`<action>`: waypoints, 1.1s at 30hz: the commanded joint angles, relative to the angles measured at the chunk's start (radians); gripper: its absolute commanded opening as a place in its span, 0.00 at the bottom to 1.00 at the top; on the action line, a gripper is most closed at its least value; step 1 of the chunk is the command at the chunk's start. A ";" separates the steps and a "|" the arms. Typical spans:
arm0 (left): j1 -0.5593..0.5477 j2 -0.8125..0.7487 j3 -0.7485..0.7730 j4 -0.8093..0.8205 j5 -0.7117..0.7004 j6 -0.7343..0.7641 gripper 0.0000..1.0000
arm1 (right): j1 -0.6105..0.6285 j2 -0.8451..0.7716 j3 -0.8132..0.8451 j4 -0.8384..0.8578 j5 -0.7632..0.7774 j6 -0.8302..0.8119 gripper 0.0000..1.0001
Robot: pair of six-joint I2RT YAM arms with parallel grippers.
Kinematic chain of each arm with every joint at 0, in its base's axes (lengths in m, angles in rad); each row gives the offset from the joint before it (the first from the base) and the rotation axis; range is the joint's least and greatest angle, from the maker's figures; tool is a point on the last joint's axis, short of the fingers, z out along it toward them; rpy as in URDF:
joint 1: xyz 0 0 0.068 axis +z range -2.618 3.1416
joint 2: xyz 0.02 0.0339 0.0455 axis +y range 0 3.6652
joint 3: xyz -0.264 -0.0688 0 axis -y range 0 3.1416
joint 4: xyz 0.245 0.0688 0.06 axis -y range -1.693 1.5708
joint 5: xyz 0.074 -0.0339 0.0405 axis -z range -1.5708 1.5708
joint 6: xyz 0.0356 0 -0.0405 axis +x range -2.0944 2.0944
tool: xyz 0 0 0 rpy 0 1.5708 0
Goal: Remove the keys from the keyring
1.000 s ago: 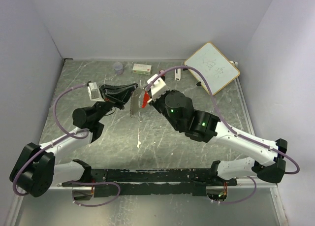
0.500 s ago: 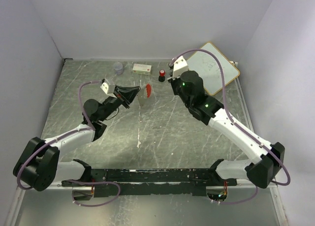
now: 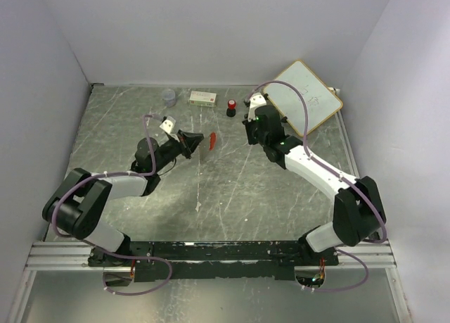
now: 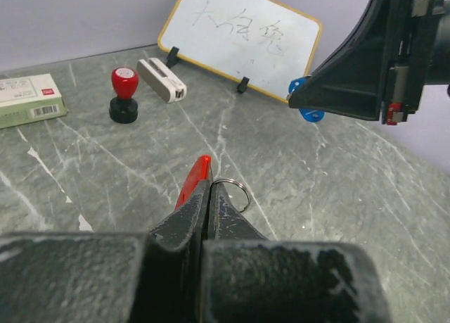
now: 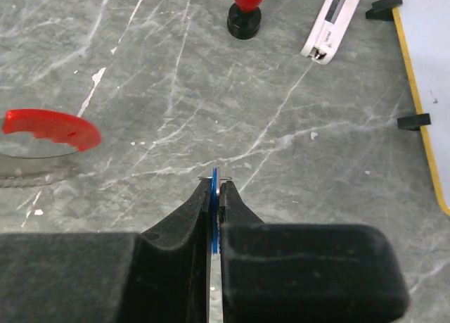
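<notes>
My left gripper (image 3: 194,144) is shut on the keyring (image 4: 236,190), whose silver loop sticks out right of the fingertips. The silver bunch of keys with its red strip (image 3: 210,140) hangs from it well above the table; the strip shows in the left wrist view (image 4: 195,181) and the right wrist view (image 5: 50,127). My right gripper (image 3: 247,128) is shut on the small blue-headed key (image 5: 213,209), apart from the ring. That key also shows in the left wrist view (image 4: 308,115) at the right gripper's tip.
A red-and-black stamp knob (image 3: 230,110) stands at the back. Beside it are a white box (image 3: 203,97), a clear cup (image 3: 169,96), a small white device (image 5: 331,23) and a tilted whiteboard (image 3: 304,96). Walls close in on three sides.
The right gripper has pulled away to the right, from beside the bunch, with the blue key in it. The left arm has stretched further out and lower with the bunch.
</notes>
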 commanded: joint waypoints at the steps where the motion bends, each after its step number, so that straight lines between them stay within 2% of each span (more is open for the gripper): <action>1: 0.017 0.044 0.018 0.060 -0.035 0.017 0.07 | -0.009 0.020 -0.021 0.074 -0.049 0.039 0.00; 13: 0.085 0.219 0.060 0.049 -0.070 -0.020 0.07 | -0.020 0.140 -0.068 0.104 -0.053 0.062 0.00; 19: 0.101 0.257 0.104 -0.052 -0.111 -0.020 0.07 | -0.026 0.207 -0.063 0.120 -0.067 0.074 0.00; 28: 0.123 0.311 0.106 -0.122 -0.180 -0.019 0.07 | -0.061 0.263 -0.045 0.132 -0.060 0.075 0.00; 33: 0.127 0.361 0.180 -0.294 -0.223 -0.020 0.07 | -0.070 0.293 -0.030 0.132 -0.050 0.072 0.00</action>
